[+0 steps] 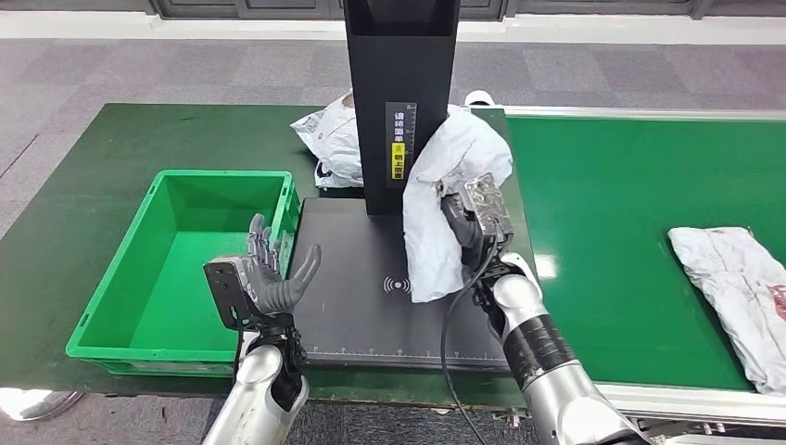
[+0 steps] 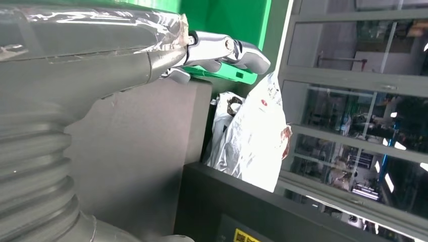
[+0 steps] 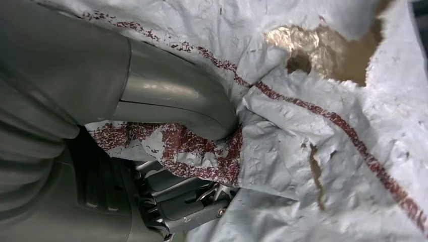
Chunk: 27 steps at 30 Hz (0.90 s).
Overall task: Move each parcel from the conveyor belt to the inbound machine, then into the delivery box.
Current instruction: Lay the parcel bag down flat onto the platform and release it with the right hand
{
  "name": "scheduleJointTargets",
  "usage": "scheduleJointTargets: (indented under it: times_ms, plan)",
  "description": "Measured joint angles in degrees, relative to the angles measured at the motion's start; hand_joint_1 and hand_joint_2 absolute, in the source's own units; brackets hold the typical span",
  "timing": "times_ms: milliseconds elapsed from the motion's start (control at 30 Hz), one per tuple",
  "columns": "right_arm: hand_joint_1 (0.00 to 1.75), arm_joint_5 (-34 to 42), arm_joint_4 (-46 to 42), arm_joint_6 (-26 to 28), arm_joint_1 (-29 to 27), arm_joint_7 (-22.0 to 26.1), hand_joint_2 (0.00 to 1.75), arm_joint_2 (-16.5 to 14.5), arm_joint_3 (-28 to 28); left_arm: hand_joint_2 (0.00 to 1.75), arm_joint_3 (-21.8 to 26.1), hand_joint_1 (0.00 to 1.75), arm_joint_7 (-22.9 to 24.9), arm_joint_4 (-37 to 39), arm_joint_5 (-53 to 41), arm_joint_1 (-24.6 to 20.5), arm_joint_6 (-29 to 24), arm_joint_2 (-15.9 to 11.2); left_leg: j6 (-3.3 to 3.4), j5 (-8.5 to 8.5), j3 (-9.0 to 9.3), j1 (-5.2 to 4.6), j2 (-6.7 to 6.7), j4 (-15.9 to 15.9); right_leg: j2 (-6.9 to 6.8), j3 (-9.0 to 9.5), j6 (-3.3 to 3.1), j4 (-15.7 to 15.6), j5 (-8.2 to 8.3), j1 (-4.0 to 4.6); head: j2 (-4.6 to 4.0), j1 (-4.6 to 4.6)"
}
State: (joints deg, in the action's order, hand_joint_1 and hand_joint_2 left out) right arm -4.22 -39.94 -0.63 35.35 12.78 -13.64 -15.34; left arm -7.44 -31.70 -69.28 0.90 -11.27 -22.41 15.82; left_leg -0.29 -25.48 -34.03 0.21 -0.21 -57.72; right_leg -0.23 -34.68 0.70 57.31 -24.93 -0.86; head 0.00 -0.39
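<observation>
The green conveyor belt (image 1: 630,195) runs along the right side, carrying a flat white parcel (image 1: 737,287) near its right end; the black inbound machine (image 1: 371,287) stands on the bench (image 1: 83,185), its post rising behind the scan plate; the green delivery box (image 1: 120,287) sits just left of it; a crumpled grey parcel (image 1: 445,213) hangs over the plate, clamped in the right hand (image 1: 473,218); another bagged parcel (image 1: 334,139) lies behind the post; the left hand (image 1: 273,273) hovers with fingers spread, holding nothing.
</observation>
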Motion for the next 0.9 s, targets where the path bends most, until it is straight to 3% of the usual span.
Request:
scheduleJointTargets:
  times_ms: [200, 233, 333, 367, 500, 633, 900]
  plan:
    - [1.75, -0.71, 4.41, 0.06, 0.66, -0.43, 1.75, -1.46, -1.13, 1.75, -0.01, 0.0, 0.01, -0.5, 0.36, 0.04, -0.44, -0.03, 0.0, 0.0, 0.0, 0.0, 0.0, 0.0, 0.01, -0.01, 0.0, -0.01, 0.0, 0.0, 0.0, 0.0]
    - [1.66, -1.21, 4.8, 0.03, 0.73, -0.69, 1.75, -1.55, -1.4, 1.75, -0.01, 0.0, 0.0, -0.51, 0.56, 0.04, -0.64, -0.03, 0.0, 0.0, 0.0, 0.0, 0.0, 0.0, 0.02, -0.01, 0.0, -0.01, 0.0, 0.0, 0.0, 0.0]
    - [0.39, -4.52, 5.57, 0.3, 0.71, -2.37, 1.75, -1.89, -2.92, 1.75, -0.04, 0.0, -0.02, -0.54, 1.03, 0.03, -1.51, -0.04, 0.0, 0.0, 0.0, 0.0, 0.01, 0.0, 0.03, -0.02, 0.0, 0.0, 0.0, 0.0, 0.0, -0.01]
    - [0.04, -6.63, 5.69, 0.79, 0.68, -3.52, 1.75, -1.99, -3.85, 1.75, -0.05, 0.0, -0.02, -0.54, 1.07, 0.03, -1.79, -0.04, 0.0, 0.0, 0.0, 0.0, 0.01, 0.0, 0.03, -0.03, 0.0, 0.0, 0.0, 0.0, 0.0, 0.0]
    - [0.0, -16.53, 5.39, 1.84, -0.04, -8.47, 1.75, -2.09, -8.81, 1.75, -0.06, 0.0, -0.03, -0.51, 1.15, 0.05, -2.38, -0.13, -0.01, -0.01, 0.0, 0.01, 0.04, 0.0, 0.03, -0.05, -0.02, 0.0, -0.01, 0.02, 0.0, -0.01]
    - [0.0, -22.55, 0.93, 0.99, -2.98, -11.51, 0.0, -1.69, -12.37, 1.75, -0.06, 0.0, -0.1, -0.59, 1.16, 0.33, -2.42, -0.28, -0.05, -0.04, -0.01, 0.02, 0.04, 0.0, 0.03, -0.06, -0.05, 0.0, -0.04, 0.03, 0.0, -0.01]
    - [0.0, -29.73, -13.15, -1.81, -9.59, -14.91, 0.0, 0.41, -15.93, 1.75, -0.02, 0.0, 0.51, -2.33, 0.87, 1.66, -3.08, -0.7, -0.08, -0.08, -0.02, 0.01, 0.04, 0.0, 0.04, -0.06, -0.04, -0.04, -0.05, 0.02, 0.0, -0.01]
